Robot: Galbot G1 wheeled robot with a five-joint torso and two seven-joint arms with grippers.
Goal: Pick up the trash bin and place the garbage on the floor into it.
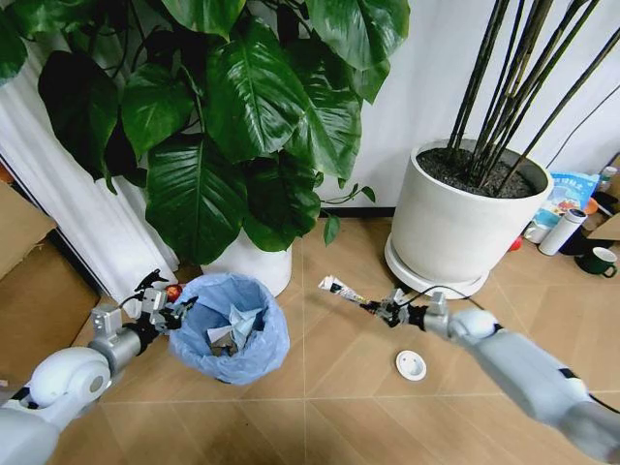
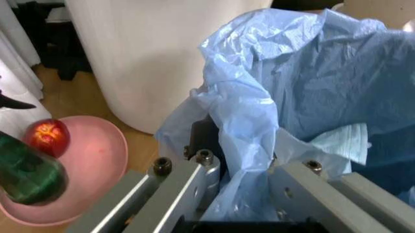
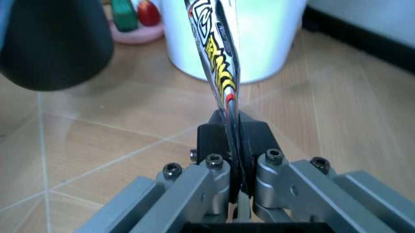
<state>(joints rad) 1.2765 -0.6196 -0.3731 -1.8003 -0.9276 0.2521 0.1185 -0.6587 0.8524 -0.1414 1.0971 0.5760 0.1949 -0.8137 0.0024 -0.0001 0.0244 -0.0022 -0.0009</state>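
Chevron wood floor [image 1: 349,387], white wall behind, two big potted plants far. Step in hand: wrapper going to bin. Right gripper [image 1: 386,308] clamped on printed wrapper [image 1: 341,289], held above floor right of trash bin [image 1: 231,329]. Left gripper [image 1: 170,312] pinches bin's near-left rim through blue liner. Next move calls for carrying wrapper left over bin mouth, then release. Bin holds pale crumpled pieces, probably paper. White lid [image 1: 411,364] on floor, near right.

Bare floor [image 1: 339,358] lies open between trash bin [image 1: 231,329] and right tool [image 1: 380,308]. A white lid [image 1: 411,364] lies below that gap. Plant pots [image 1: 455,228] and low leaves [image 1: 281,199] crowd behind.
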